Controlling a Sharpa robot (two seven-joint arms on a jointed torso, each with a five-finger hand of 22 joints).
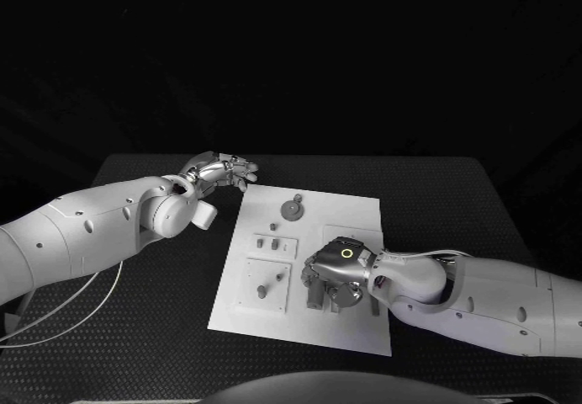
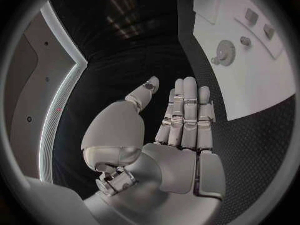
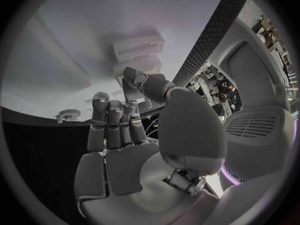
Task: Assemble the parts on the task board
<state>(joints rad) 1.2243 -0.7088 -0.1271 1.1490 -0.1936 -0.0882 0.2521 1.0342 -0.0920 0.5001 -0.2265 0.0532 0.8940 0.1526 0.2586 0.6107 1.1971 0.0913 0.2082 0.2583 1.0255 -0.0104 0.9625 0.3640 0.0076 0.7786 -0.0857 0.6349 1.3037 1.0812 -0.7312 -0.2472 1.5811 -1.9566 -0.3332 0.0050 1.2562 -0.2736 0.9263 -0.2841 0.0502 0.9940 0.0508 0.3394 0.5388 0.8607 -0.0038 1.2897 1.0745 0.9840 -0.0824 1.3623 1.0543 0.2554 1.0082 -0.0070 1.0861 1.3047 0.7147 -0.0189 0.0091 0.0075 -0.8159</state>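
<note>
Left hand: the silver many-fingered left hand [image 1: 222, 173] hangs over the black textured table [image 1: 145, 337] just off the far left corner of the board; in its wrist view the fingers [image 2: 186, 116] stand straight and side by side, the thumb apart, nothing in them, so it is released.
Task board: the flat white rectangular task board [image 1: 351, 210] lies in the middle of the table, its long axis running from the robot's side to the far side, slightly slanted.
Parts: a small grey round disc part [image 1: 293, 207] sits near the far edge; small grey pegs [image 1: 262, 291] stand in a raised white plate on the board's left side, near the robot.
Right hand: the silver many-fingered right hand [image 1: 335, 271] is over the board's near right part, fingers pointing down and toward the pegs; whether it grips a piece I cannot tell.
Deciding relation: the pegs lie just to the left of the right hand, well apart from the left hand; the right hand is plainly nearer, so I judge the next move falls to it.
</note>
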